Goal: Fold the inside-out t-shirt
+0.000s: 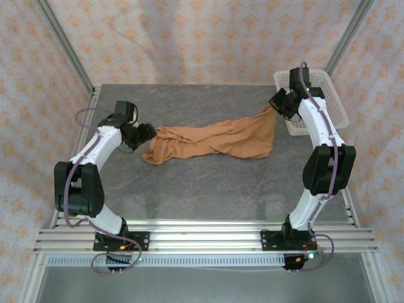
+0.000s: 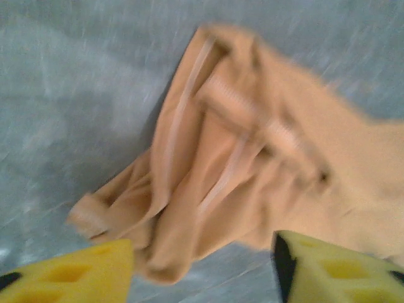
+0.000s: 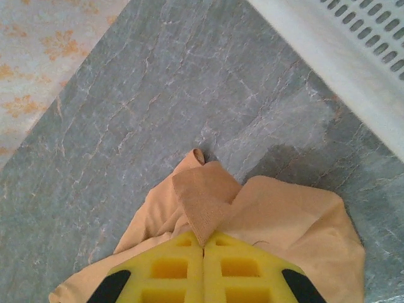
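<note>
The tan inside-out t-shirt (image 1: 214, 142) lies bunched in a long twisted strip across the middle of the grey table (image 1: 208, 189). My left gripper (image 1: 150, 132) is at the strip's left end. In the left wrist view its yellow fingers (image 2: 82, 271) stand well apart, so that gripper (image 2: 202, 259) is open, with the crumpled t-shirt (image 2: 252, 158) and its pale seams just beyond the tips, not pinched. My right gripper (image 1: 276, 107) holds the strip's right end raised off the table. In the right wrist view this gripper (image 3: 203, 243) is shut on a fold of the t-shirt (image 3: 290, 221).
A white plastic mesh basket (image 1: 334, 107) stands at the table's far right edge, close behind the right gripper, and its rim (image 3: 353, 50) crosses the top right corner of the right wrist view. Patterned curtain walls enclose the table on three sides.
</note>
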Robot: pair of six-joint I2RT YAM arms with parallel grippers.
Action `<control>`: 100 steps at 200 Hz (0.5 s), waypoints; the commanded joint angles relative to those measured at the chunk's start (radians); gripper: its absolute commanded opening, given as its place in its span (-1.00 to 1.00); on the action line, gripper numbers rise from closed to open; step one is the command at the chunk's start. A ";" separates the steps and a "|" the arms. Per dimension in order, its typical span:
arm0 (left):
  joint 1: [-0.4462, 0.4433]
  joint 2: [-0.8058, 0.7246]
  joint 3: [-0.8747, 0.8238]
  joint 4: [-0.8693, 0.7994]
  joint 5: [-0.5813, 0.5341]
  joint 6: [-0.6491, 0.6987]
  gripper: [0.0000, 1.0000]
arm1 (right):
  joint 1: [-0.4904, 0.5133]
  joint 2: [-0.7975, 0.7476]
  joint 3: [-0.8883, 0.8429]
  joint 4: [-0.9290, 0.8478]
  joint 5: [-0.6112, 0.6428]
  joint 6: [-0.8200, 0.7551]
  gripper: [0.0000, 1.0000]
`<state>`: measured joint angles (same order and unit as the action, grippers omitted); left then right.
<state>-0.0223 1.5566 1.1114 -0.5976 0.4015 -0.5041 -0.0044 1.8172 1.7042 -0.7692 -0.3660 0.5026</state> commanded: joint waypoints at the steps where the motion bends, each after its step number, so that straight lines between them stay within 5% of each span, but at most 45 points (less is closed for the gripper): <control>1: -0.050 -0.076 -0.095 -0.034 -0.027 0.037 0.01 | 0.015 0.023 0.040 0.014 0.012 -0.013 -1.00; 55: -0.171 0.002 -0.182 0.051 -0.040 0.013 0.21 | 0.038 0.041 0.031 0.018 0.000 -0.009 -1.00; 100: -0.185 0.166 -0.070 0.012 -0.159 0.047 0.05 | 0.040 0.017 -0.013 0.026 -0.011 -0.014 -1.00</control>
<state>-0.2081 1.6562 0.9634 -0.5732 0.3500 -0.4900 0.0322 1.8469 1.7073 -0.7620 -0.3695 0.5030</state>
